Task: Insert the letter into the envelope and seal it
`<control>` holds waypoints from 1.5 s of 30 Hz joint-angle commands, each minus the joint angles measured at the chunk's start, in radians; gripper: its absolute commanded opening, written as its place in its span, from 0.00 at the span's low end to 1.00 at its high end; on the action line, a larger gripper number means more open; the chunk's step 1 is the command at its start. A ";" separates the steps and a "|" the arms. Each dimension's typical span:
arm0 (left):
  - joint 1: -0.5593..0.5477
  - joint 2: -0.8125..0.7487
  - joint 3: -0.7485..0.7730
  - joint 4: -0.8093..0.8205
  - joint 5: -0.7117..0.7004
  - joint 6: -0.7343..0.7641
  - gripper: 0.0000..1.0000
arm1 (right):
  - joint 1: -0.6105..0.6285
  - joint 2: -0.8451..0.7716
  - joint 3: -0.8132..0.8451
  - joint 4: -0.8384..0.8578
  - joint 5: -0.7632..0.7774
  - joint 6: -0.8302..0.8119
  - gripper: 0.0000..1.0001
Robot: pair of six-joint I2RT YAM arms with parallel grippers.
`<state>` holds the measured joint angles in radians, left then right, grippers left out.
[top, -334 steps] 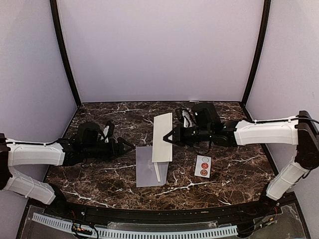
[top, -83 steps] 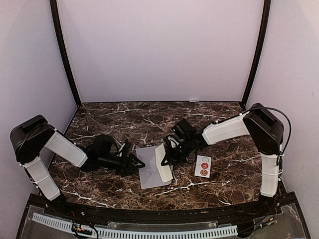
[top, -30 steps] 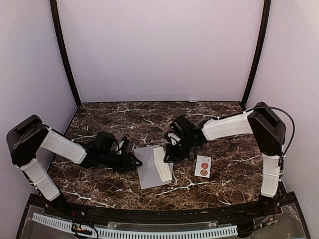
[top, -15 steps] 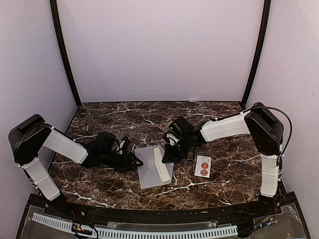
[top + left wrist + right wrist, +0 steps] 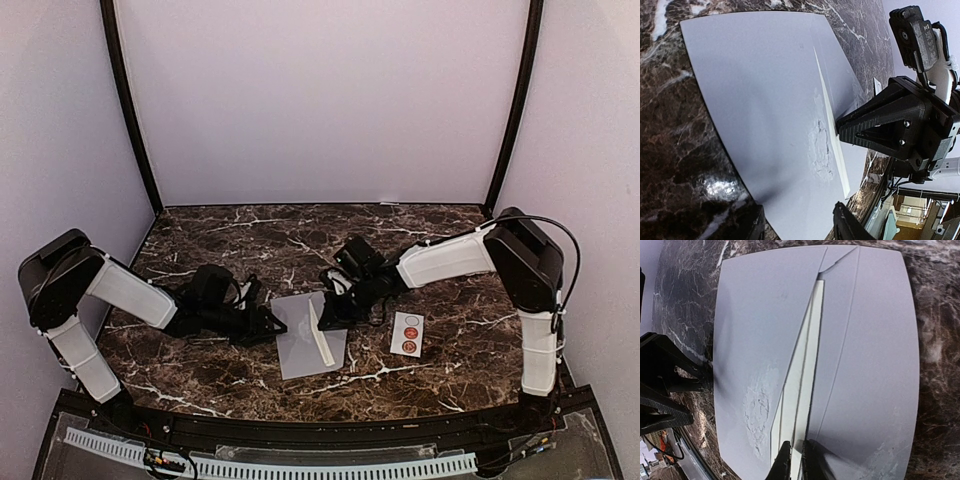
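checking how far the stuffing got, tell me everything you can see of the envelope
The envelope is a flat grey-lavender paper rectangle lying on the dark marble table between the two arms. It is not sealed. A narrow strip of the white letter shows along its slanted opening, and the rest seems tucked inside. A crinkled patch marks the paper beside that strip. The right gripper pinches the letter's edge over it, and the left gripper stands open astride the envelope's opposite edge.
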<state>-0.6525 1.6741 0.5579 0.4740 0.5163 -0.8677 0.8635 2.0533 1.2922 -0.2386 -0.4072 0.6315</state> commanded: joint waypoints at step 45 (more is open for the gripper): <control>-0.001 -0.189 0.073 -0.317 -0.182 0.118 0.53 | -0.011 -0.309 -0.038 -0.151 0.181 0.029 0.36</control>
<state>-0.6556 1.5482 0.5922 0.2703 0.3893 -0.7994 0.8814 1.8351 1.2984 -0.3367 -0.3241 0.6727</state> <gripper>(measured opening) 0.512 0.320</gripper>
